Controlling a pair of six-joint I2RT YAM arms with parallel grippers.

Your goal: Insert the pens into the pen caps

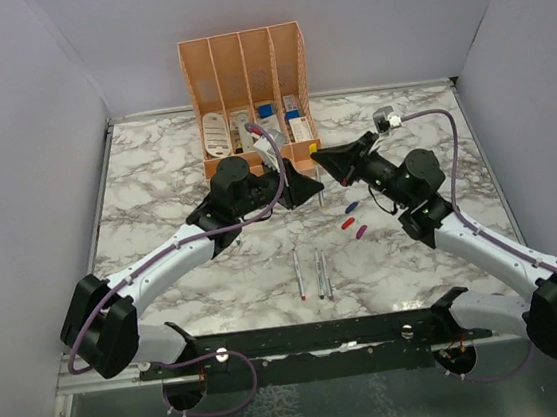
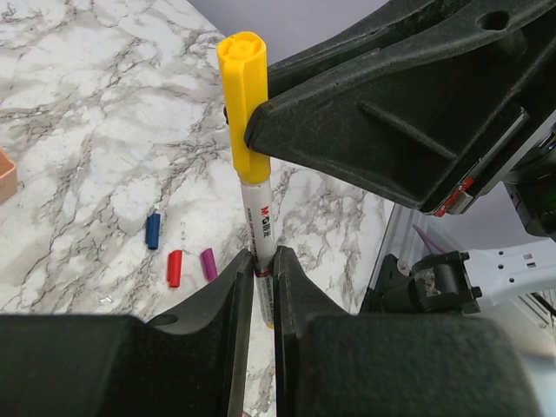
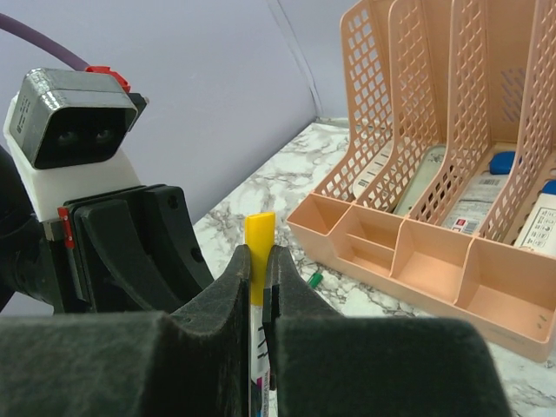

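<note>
My left gripper (image 2: 263, 262) is shut on the barrel of a grey-white pen (image 2: 259, 221). My right gripper (image 3: 259, 254) is shut on the yellow cap (image 3: 259, 234), which sits on that pen's tip (image 2: 246, 104). The two grippers meet tip to tip above the table, just in front of the organizer, left (image 1: 305, 178) and right (image 1: 326, 160). The blue cap (image 1: 352, 205), red cap (image 1: 347, 223) and purple cap (image 1: 362, 230) lie on the table under the right arm. The green cap (image 3: 314, 279) lies by the organizer. Several loose pens (image 1: 318, 272) lie side by side near the front.
The peach organizer (image 1: 243, 72) stands at the back centre, with white and blue boxed items in its slots. Its low front compartments (image 3: 417, 261) lie close behind the grippers. Grey walls close in the marble table (image 1: 155, 182) on the left, right and back.
</note>
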